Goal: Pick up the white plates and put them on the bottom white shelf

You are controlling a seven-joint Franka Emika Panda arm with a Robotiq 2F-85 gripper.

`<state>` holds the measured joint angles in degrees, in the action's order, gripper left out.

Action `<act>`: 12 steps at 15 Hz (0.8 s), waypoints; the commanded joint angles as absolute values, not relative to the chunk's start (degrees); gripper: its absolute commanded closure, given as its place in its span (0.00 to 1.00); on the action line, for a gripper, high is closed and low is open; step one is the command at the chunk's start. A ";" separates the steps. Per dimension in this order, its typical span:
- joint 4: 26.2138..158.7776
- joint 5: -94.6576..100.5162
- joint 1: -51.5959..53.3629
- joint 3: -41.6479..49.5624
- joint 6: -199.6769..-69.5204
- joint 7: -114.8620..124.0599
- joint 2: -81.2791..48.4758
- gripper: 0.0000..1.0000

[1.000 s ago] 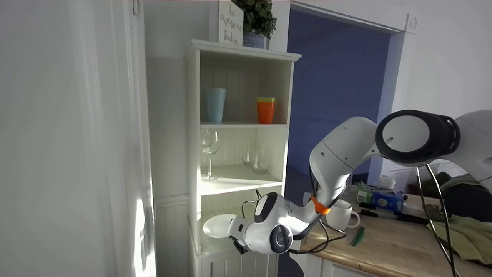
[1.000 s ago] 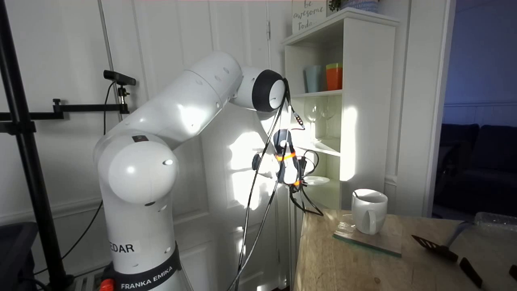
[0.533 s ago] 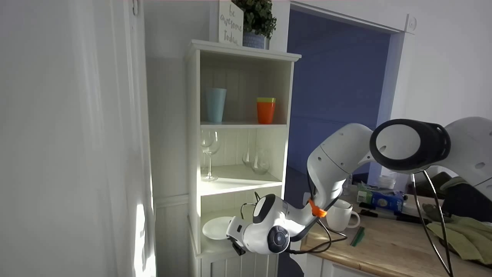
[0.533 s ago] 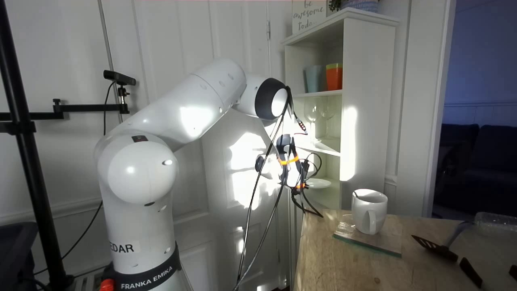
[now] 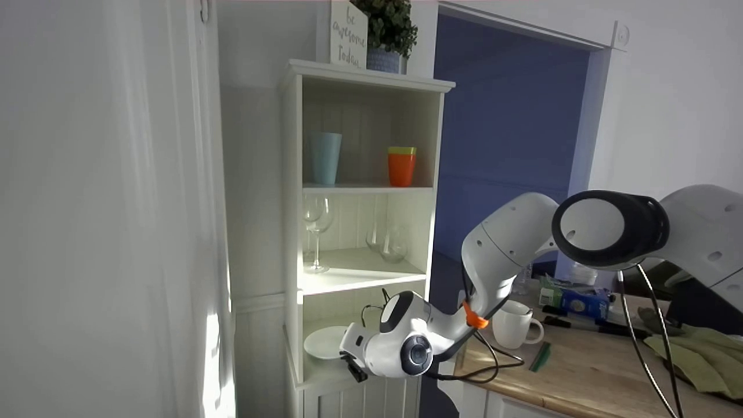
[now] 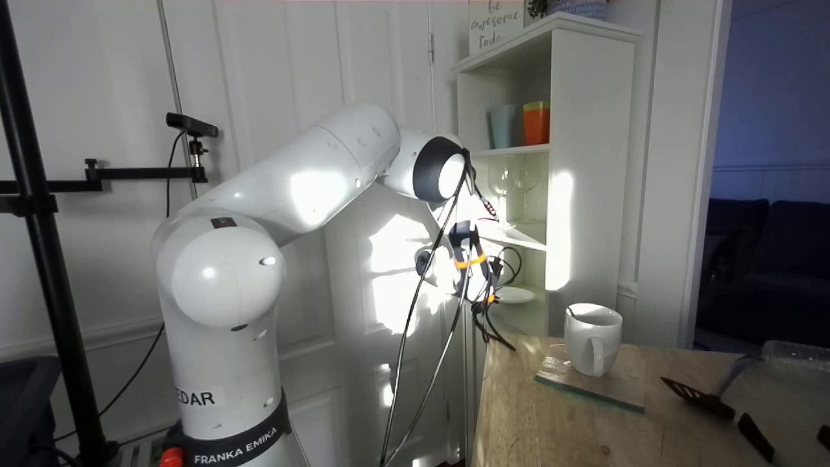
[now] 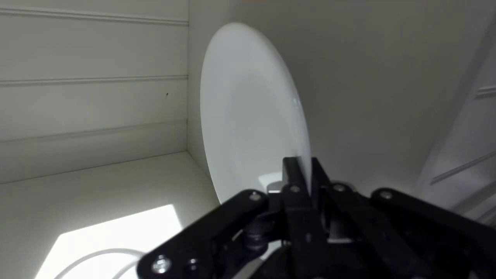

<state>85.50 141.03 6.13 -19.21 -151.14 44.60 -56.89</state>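
Observation:
One white plate shows in both exterior views (image 5: 324, 342) (image 6: 516, 296) and in the wrist view (image 7: 248, 108). It is inside the bottom white shelf (image 5: 331, 374), close above the shelf floor; I cannot tell whether it touches. My gripper (image 7: 303, 161) is shut on the plate's near rim, one black finger on each face. In an exterior view the gripper (image 5: 350, 357) is at the shelf's front opening, with the fingertips hidden. The wrist picture is turned sideways, with the shelf floor on its right. No other plate shows.
Wine glasses (image 5: 317, 232) and stemless glasses (image 5: 393, 247) stand on the shelf above, with cups (image 5: 401, 166) higher up. The cabinet side wall (image 6: 587, 162) is beside the arm. A white mug (image 6: 592, 337) stands on the wooden counter (image 6: 545, 428). Cables (image 6: 499, 331) hang from the wrist.
The arm has lowered and reached a little further toward the cabinet. The plate has moved down and deeper into the bottom shelf, and lies flatter. The gripper still holds it.

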 commanded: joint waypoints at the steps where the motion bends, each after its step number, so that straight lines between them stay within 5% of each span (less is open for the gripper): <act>1: 80.59 140.29 5.72 -19.53 -154.12 41.63 -59.34 0.98; 12: 74.64 135.77 6.22 -18.00 -159.51 36.35 -62.47 0.98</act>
